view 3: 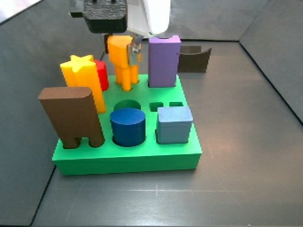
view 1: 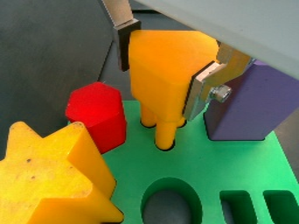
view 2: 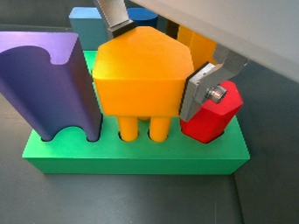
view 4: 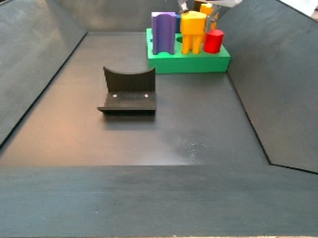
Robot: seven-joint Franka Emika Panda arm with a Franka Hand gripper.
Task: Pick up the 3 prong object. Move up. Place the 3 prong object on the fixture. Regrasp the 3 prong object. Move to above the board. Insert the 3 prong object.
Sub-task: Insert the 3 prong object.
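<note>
Orange 3 prong object (view 2: 140,77) stands upright over the green board (view 2: 135,153), prongs entering its holes, between the purple block (view 2: 47,83) and red block (view 2: 212,114); the tool (view 2: 158,57) grasps it, silver fingers (view 2: 201,87) clamped on opposite faces; the fixture (view 4: 126,90) sits apart on the floor.

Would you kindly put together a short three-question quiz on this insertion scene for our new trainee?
1. True or false: the gripper holds the 3 prong object.
2. Where are the prongs: A) in the board's holes, B) well above the board, C) on the fixture?
3. Which block stands between the 3 prong object and the yellow star block?

Key: 1 true; 2 A; 3 the red block.
</note>
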